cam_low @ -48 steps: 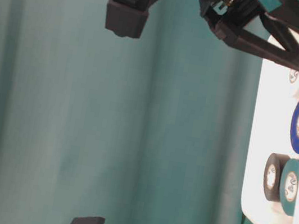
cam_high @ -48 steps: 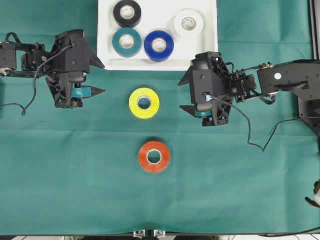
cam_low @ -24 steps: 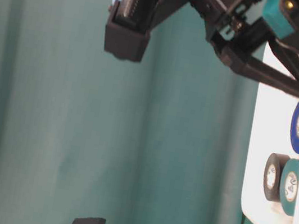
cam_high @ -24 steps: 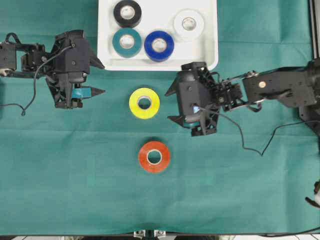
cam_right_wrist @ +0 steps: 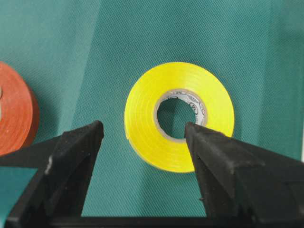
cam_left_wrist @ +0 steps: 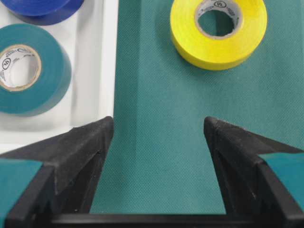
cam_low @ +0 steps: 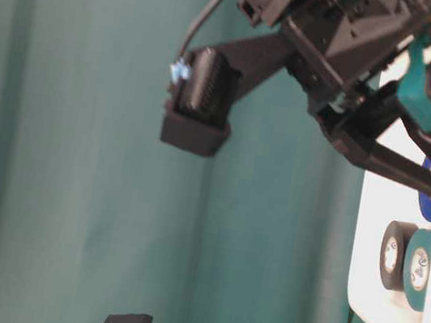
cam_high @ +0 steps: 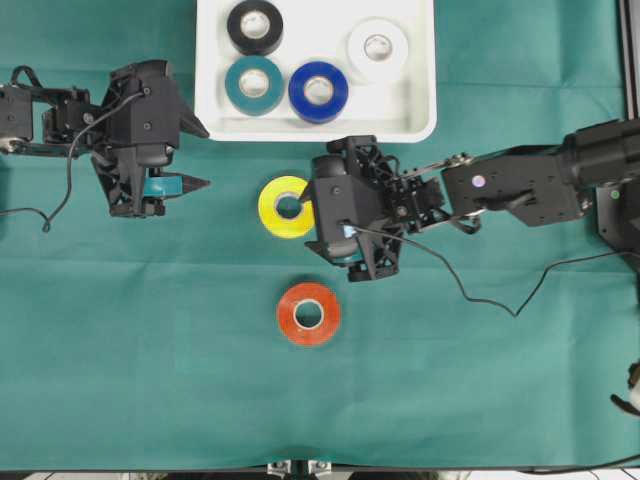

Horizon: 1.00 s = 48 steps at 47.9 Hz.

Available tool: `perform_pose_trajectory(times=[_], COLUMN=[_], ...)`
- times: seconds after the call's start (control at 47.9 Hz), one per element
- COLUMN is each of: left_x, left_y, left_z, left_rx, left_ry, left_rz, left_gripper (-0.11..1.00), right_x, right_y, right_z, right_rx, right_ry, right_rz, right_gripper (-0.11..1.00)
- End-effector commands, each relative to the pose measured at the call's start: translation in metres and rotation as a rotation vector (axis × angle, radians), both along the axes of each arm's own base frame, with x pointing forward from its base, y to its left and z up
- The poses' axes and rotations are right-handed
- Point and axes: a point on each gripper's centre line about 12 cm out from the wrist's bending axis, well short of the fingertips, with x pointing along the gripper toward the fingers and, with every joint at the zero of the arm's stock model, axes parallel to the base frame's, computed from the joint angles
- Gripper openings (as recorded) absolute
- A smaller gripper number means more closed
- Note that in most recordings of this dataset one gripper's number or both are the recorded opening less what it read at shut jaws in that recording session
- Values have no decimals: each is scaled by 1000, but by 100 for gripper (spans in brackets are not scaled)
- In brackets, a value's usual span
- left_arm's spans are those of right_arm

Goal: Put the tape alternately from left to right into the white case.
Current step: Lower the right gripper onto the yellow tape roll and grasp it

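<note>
The white case (cam_high: 418, 112) at the top middle holds black (cam_high: 255, 27), teal (cam_high: 253, 85), blue (cam_high: 318, 92) and white (cam_high: 378, 48) tape rolls. A yellow roll (cam_high: 274, 207) lies on the cloth below the case, and a red-orange roll (cam_high: 308, 314) lies nearer the front. My right gripper (cam_high: 307, 215) stands open at the yellow roll (cam_right_wrist: 142, 114). In the right wrist view (cam_right_wrist: 143, 127) one fingertip is over the core hole and the other outside the rim. Left of the case, my left gripper (cam_high: 203, 157) is open and empty over bare cloth (cam_left_wrist: 157, 122).
Green cloth covers the table. The right arm's cable (cam_high: 500, 290) trails over the cloth at the right, and the left arm's cable (cam_high: 50, 215) hangs at the far left. The case wall (cam_left_wrist: 107, 57) lies just ahead of my left finger.
My right gripper has moved left from below the case's right end to the yellow roll, staying open. The left arm and the rolls have not moved.
</note>
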Motion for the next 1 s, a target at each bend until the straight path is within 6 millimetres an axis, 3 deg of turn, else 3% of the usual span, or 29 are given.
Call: perform_pose_trajectory(times=[0.0,0.563,0.98], left_x=[-2,-2,-2], left_y=[-1,-1,-1], left_z=[4,4,4], left_rx=[2,0,0], left_ry=[-15,-15,-15], left_rz=[-3,-2,-2], left_gripper=[93,93,92], right_x=[9,22,24], right_y=[3,9,-2], right_z=[10,-11,-21], right_rx=[17,74,70], right_ry=[-34,8,27], right_rz=[-5,-54,-78], right_gripper=[77,78,77])
